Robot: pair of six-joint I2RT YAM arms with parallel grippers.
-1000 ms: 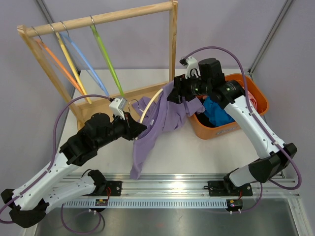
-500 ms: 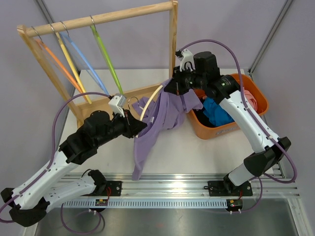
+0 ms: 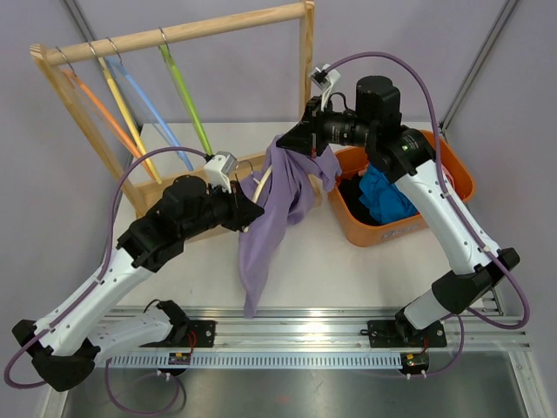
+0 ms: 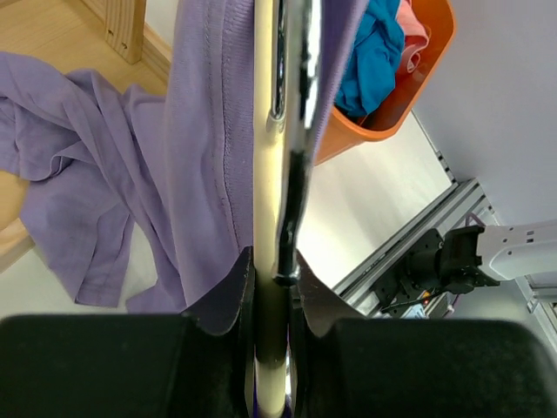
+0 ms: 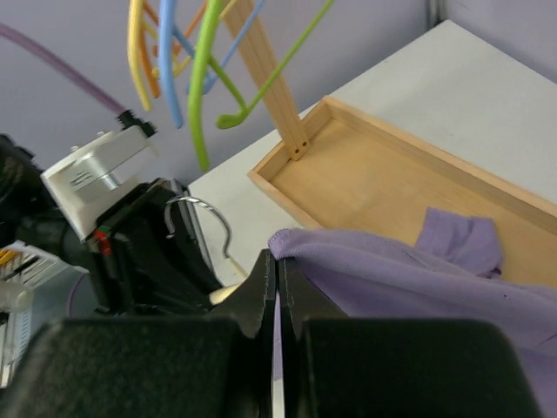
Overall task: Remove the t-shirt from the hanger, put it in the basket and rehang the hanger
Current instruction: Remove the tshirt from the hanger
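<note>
Purple t-shirt (image 3: 271,218) draped over a cream hanger (image 3: 261,185), held in the air between two robot arms at the centre of the overhead view. At centre left, the left gripper (image 3: 244,213) is clamped tight on the hanger's lower end. Its wrist camera shows both fingers pressed against the cream bar, with the metal hook (image 4: 294,78) alongside.

From there the hanger's long axis runs up and to the right, towards the other arm. At upper centre, the right gripper (image 3: 305,139) is pinched closed on a fold at the shirt's top edge, above and to the right of the hanger. Most of the fabric hangs down from the hanger towards the lower centre of the frame. It is not possible to tell whether the hem touches the table (image 3: 365,270).

Judging from this layout, the shirt comes free along the hanger's axis, away from the left gripper and towards the upper right. The right arm is placed to do the pulling. An orange bin (image 3: 457,187) of clothes sits at the right, just below that arm.
</note>
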